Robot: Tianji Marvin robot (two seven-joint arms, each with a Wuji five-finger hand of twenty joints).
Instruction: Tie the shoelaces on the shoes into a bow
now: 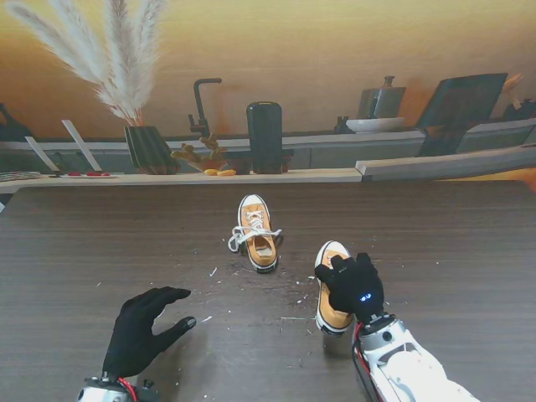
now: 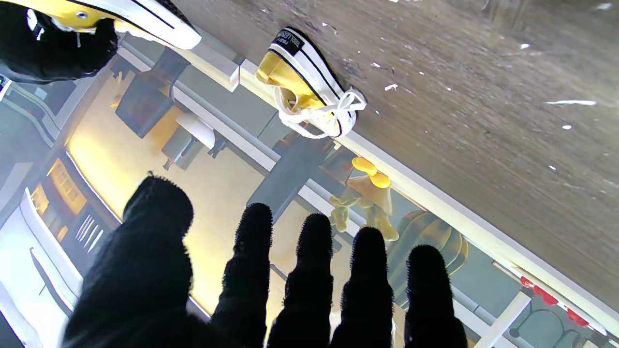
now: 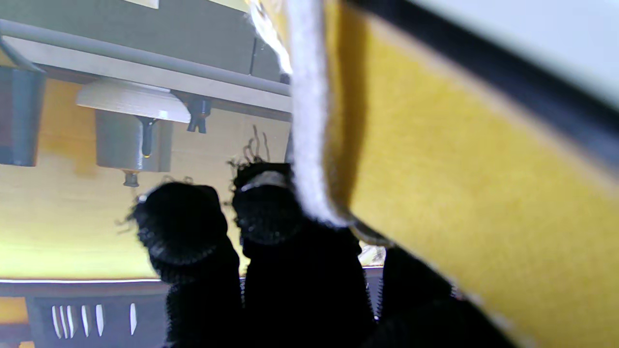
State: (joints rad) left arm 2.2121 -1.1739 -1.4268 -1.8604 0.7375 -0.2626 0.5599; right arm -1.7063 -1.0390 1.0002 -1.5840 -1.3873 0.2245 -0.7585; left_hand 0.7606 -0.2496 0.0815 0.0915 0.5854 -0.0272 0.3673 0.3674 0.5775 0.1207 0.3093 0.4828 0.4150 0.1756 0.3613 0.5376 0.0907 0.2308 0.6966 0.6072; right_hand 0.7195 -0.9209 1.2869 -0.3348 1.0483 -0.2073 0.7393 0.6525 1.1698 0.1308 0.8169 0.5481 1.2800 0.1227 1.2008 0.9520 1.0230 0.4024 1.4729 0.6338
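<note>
Right hand [image 1: 356, 285] grips near shoe [image 1: 329, 303]; left hand [image 1: 144, 328] spread, empty.

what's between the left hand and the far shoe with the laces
Only bare table with small white specks, in the stand view. The open left hand lies apart from the laced shoe.

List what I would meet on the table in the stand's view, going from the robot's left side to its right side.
Left hand → shoe with white laces → second shoe, with the right hand on it.
</note>
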